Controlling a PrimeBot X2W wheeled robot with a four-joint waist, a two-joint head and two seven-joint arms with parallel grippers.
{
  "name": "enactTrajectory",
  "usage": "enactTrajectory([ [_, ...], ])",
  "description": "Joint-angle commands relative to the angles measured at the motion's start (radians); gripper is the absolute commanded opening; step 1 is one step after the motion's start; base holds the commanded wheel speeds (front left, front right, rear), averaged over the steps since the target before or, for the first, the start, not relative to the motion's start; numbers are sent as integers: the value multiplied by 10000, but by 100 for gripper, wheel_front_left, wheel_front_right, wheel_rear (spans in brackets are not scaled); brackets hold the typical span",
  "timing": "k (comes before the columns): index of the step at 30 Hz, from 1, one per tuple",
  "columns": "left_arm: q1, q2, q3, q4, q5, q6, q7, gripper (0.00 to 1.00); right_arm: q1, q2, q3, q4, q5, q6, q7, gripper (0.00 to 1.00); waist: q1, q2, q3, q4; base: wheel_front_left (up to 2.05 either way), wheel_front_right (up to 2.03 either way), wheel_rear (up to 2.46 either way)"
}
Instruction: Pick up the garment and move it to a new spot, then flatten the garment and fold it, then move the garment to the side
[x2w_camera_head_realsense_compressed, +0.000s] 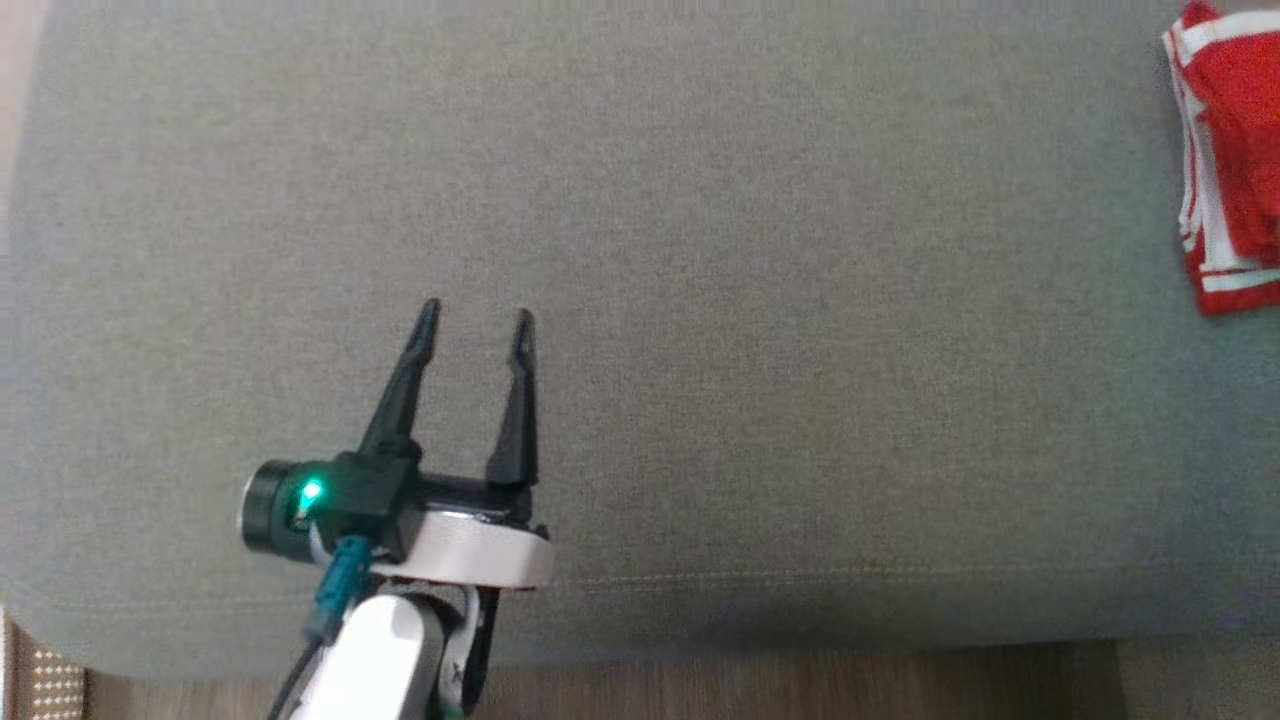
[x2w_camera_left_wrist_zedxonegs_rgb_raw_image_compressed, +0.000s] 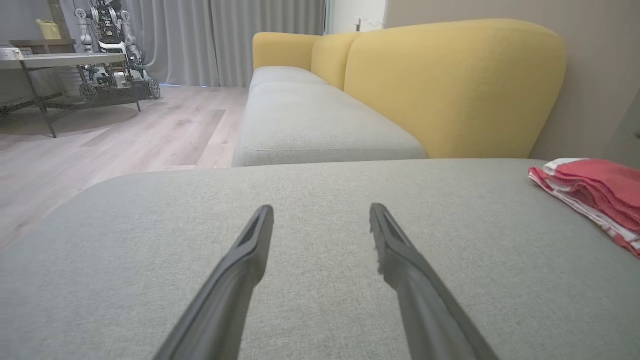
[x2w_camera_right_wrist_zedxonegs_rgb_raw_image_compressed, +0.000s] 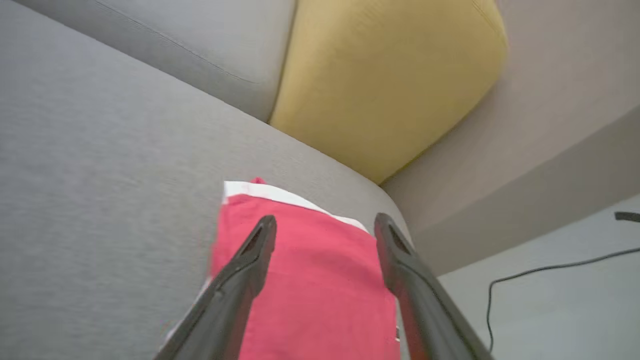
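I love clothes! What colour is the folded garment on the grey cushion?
The folded garment is red with white stripes; head view.

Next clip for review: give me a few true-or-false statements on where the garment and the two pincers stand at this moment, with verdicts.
1. The garment lies folded near the right edge of the grey cushion. True.
2. The left pincer is shut on the garment. False: it is open over bare cushion, well apart from the garment.
3. The right pincer is open, its fingers spread above the garment. True.
4. The garment is blue. False: it is red with white stripes.
5. The sofa backrest is yellow. True.
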Motion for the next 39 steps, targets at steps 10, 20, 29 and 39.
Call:
enactTrajectory([
  [10,708,16,818,-69,-472,442,-51,100,3042,2830,722,-1128,1782,-6,-2876,100,-1,0,-1405,579,0,0,0],
  [20,1650,39,1417,-194,-315,277,-51,100,5800,3437,1505,-3206,3855,-6,-3798,100,-1,0,-2553,824,0,0,0],
  [29,2174,84,1663,-692,36,-228,-51,100,7403,3441,2122,-4722,4871,-6,-3802,100,-1,0,-3038,603,0,0,0],
  [39,2403,36,1841,-451,-121,-582,-51,100,7435,3442,2433,-4692,4892,-6,-3803,100,-1,0,-3270,201,0,0,0],
])
